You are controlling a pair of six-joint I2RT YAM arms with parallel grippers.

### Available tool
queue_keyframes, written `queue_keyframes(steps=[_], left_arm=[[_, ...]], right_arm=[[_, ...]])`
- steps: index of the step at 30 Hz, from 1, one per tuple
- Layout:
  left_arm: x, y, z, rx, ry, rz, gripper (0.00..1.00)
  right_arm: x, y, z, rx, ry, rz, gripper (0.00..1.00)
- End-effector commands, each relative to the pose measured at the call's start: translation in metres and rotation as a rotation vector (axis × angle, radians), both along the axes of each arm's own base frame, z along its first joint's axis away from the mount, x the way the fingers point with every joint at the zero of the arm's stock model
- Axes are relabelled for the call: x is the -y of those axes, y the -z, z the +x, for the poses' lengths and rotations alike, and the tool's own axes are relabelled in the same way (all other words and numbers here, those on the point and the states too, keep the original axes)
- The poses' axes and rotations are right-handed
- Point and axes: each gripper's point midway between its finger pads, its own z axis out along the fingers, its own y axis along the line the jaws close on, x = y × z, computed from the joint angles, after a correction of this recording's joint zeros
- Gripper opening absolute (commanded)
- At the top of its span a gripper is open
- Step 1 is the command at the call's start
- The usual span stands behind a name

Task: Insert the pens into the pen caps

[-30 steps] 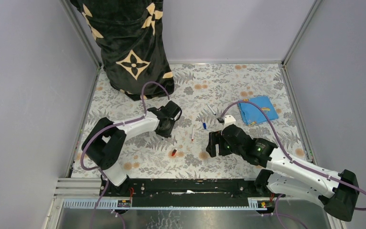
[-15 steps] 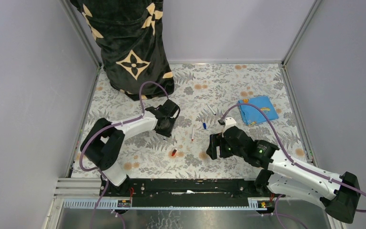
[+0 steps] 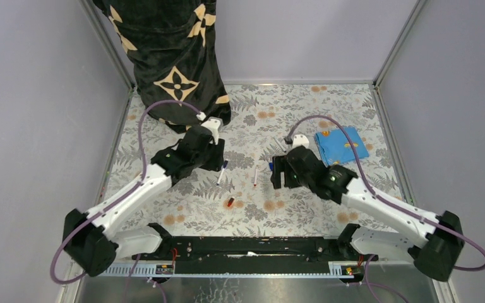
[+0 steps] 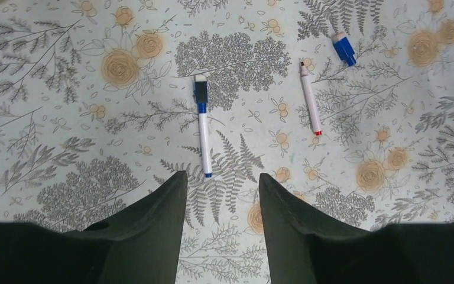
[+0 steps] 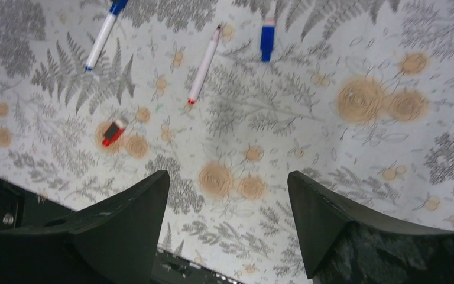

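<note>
Pens: I find three, all lying flat on the desk (image 3: pixel 259 107) and well apart from each other. The blue pen (image 4: pixel 203 133) lies just ahead of my left fingers (image 4: pixel 165 201), and the red pen (image 4: pixel 310 97) is off to its right. A third, whitish pen shows just beyond the right gripper in the top view.
Blue pen: the far end carries a thick blue section that I read as a cap already seated, though I can't be certain.
Pen caps: a loose blue cap (image 4: pixel 343 48) lies near the red pen's dark tip without touching it. The red cap (image 5: pixel 113 131) lies alone, closer to the arm bases.
Why nothing is held: every piece rests free on the desk, so I judge this a pause between grasps, with the red pen and its cap not yet joined.
Left fingers: apart and empty, pointing down at the desk, with the blue pen's near end roughly on the line of their gap.
Right fingers (image 5: pixel 148 195): spread wide and empty, over bare desk on the near side of the red pen and blue cap.
Left arm: reaches forward from its base, with the wrist beside the black patterned fabric (image 3: pixel 170 50).
Right arm: bends inward toward the centre, wrist angled down.
</note>
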Motion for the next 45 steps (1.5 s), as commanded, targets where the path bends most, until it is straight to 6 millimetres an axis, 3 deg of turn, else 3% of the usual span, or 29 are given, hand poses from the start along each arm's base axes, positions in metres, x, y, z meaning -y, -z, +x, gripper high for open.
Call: queue_keyframes(steps=[1, 8, 15, 22, 30, 45], left_arm=[[-0.016, -0.009, -0.013, 0.060, -0.037, -0.035, 0.56], [-0.027, -0.025, -0.035, 0.133, -0.040, -0.120, 0.68], [-0.025, -0.026, -0.036, 0.145, -0.033, -0.133, 0.68], [-0.025, -0.027, -0.037, 0.153, -0.031, -0.132, 0.68], [-0.017, -0.023, -0.043, 0.141, 0.001, -0.119, 0.68], [-0.011, -0.019, -0.047, 0.130, 0.015, -0.100, 0.67]], right_arm=[[-0.006, -0.019, 0.043, 0.040, -0.003, -0.023, 0.80], [-0.010, 0.002, 0.107, -0.056, -0.072, -0.138, 0.73], [0.005, 0.035, 0.174, -0.141, -0.099, -0.239, 0.70], [-0.003, 0.069, 0.216, -0.235, -0.163, -0.294, 0.65], [0.006, 0.101, 0.234, -0.294, -0.192, -0.331, 0.60], [0.006, 0.138, 0.228, -0.382, -0.236, -0.342, 0.35]])
